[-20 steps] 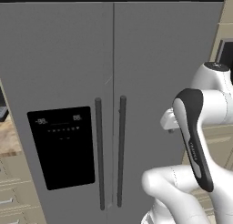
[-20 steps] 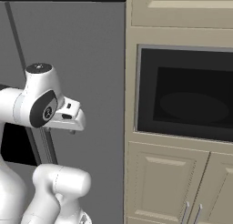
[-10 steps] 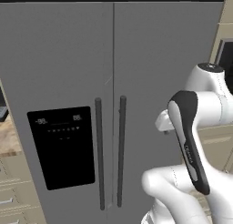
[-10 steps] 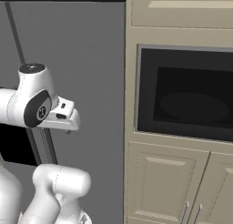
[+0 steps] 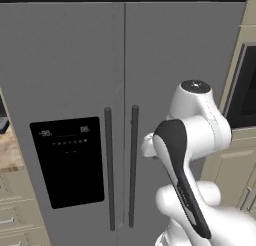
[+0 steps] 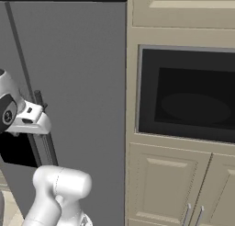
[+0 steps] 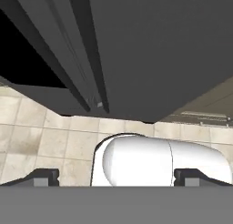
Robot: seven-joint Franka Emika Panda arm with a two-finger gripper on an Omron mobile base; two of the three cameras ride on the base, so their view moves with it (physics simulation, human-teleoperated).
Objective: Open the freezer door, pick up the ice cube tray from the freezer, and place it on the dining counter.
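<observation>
The freezer door [image 5: 62, 105] was shut when I looked, filling the left half of the left base view as a tall grey panel, with its black dispenser panel [image 5: 69, 161] at lower left and its long dark handle [image 5: 109, 167] running down just left of the centre seam. The wider plain door [image 5: 182, 55] sat closed beside it on the right, its own dark handle [image 5: 133, 165] just across the seam, so the two bars stood side by side and close together. My arm [image 5: 192, 140] rose from the lower right of that frame, bent in front of the plain door, not touching either handle as far as I could tell. In the right base view the grey fridge face took the left side of the frame, with beige cabinets [image 6: 170, 183] and a dark built-in oven window [image 6: 193, 101] on the right. In the hand view I saw the two handles as dark bars slanting down from the upper left, the black panel at the far left edge, and pale floor tiles [image 7: 41, 136] lower down. The hand [image 7: 116, 178] was released, its two dark fingertips [image 7: 43, 177] spread wide at the bottom corners of that frame, with nothing between them. A strip of marbled brown surface [image 5: 9, 152] showed at the left edge of the left base view, above pale drawers.
</observation>
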